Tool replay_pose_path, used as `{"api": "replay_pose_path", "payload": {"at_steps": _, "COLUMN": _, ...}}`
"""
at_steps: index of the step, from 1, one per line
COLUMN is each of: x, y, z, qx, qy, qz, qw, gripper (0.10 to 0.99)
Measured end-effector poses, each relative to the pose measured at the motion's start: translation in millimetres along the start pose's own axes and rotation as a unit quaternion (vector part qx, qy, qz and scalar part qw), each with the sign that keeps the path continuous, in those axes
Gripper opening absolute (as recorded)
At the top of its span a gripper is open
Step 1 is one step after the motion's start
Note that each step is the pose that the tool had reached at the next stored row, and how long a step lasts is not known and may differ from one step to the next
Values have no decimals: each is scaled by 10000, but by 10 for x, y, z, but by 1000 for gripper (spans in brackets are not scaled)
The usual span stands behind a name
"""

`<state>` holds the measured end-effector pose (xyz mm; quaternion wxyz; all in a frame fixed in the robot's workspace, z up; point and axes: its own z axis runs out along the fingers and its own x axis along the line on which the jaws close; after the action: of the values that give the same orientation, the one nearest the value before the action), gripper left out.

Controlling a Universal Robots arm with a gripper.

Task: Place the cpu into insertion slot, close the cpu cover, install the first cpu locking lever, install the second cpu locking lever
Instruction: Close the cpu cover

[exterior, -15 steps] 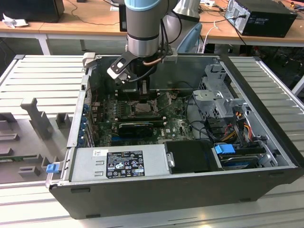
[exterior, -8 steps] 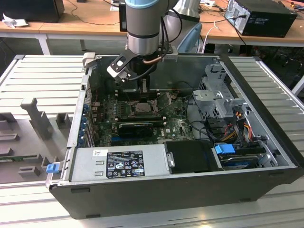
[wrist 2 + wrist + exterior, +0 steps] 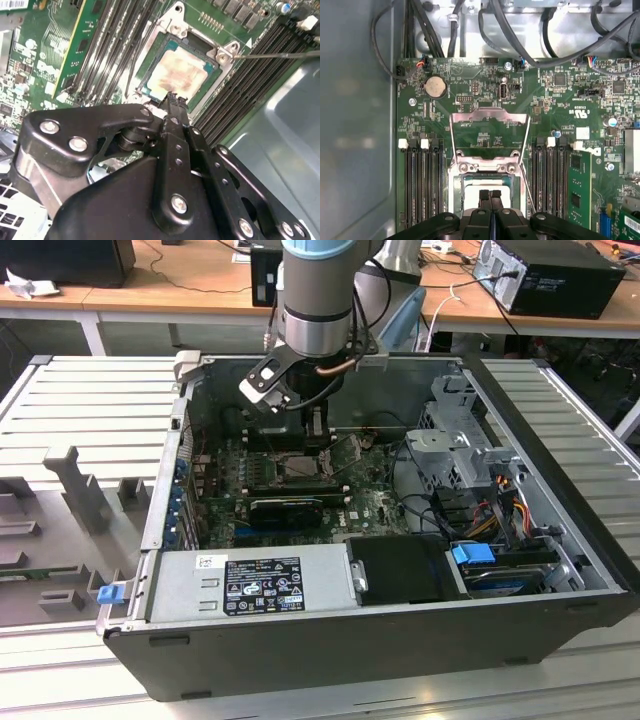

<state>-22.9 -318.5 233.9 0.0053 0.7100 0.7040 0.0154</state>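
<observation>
Ribbed grey table [image 3: 90,400] carries an open computer case [image 3: 400,640], with the motherboard [image 3: 370,505] lying flat on its floor. Near the middle of the motherboard, the cpu [image 3: 177,75] sits tan side up in the insertion slot [image 3: 485,176]. The cpu cover [image 3: 490,118] stands swung up off the motherboard, not closed. Just above the motherboard, the gripper [image 3: 172,97] hangs over the cpu's edge, its fingertips pressed together and holding nothing.

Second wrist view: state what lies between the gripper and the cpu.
Nothing. In the second wrist view the tip of the gripper overlaps the edge of the cpu, so no stretch shows between them.
</observation>
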Motion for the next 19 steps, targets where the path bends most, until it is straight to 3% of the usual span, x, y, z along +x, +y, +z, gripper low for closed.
{"api": "replay_pose_path", "payload": {"at_steps": 9, "x": 2, "y": 11, "z": -76, "qx": 0, "qy": 1, "qz": -1, "qw": 10000, "gripper": 106}}
{"api": "replay_pose_path", "payload": {"at_steps": 11, "x": 2, "y": 78, "z": -77, "qx": 0, "qy": 1, "qz": 0, "qw": 10000, "gripper": 106}}
{"api": "replay_pose_path", "payload": {"at_steps": 16, "x": 3, "y": 81, "z": -124, "qx": 0, "qy": 2, "qz": 0, "qw": 10000, "gripper": 106}}
{"api": "replay_pose_path", "payload": {"at_steps": 19, "x": 3, "y": 163, "z": -123, "qx": 1, "qy": 1, "qz": 0, "qw": 10000, "gripper": 106}}
